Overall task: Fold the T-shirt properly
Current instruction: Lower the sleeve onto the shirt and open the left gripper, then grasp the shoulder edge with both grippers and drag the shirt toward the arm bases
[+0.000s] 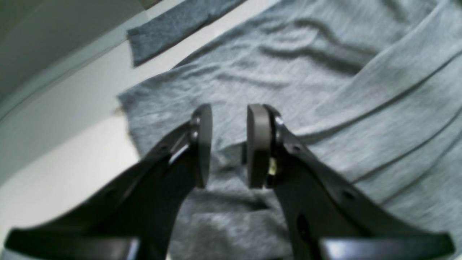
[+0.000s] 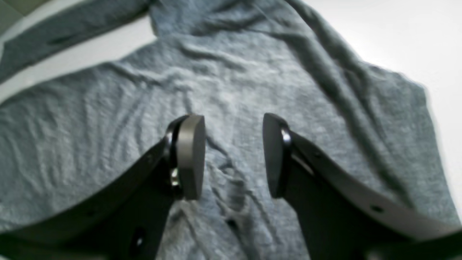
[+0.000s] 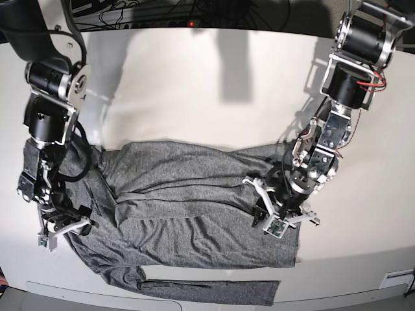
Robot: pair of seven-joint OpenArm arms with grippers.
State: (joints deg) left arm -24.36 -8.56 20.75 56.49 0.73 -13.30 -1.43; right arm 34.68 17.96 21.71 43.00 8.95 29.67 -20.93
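Observation:
The heather-grey long-sleeved T-shirt [image 3: 188, 214] lies spread and wrinkled across the white table, with one sleeve [image 3: 207, 290] stretched along the front edge. My left gripper [image 3: 280, 210] is open just above the shirt's right end; in the left wrist view [image 1: 229, 144] its jaws stand apart over the fabric [image 1: 325, 72] near a hem edge. My right gripper [image 3: 63, 228] is open over the shirt's left end; in the right wrist view [image 2: 232, 155] its jaws stand apart above creased cloth [image 2: 108, 108]. Neither holds anything.
The white table [image 3: 194, 84] extends behind the shirt. Cables [image 3: 149, 13] run along its back edge. The table's front edge [image 3: 324, 299] lies close below the sleeve. A sleeve end [image 1: 169, 29] lies on the table beyond the left gripper.

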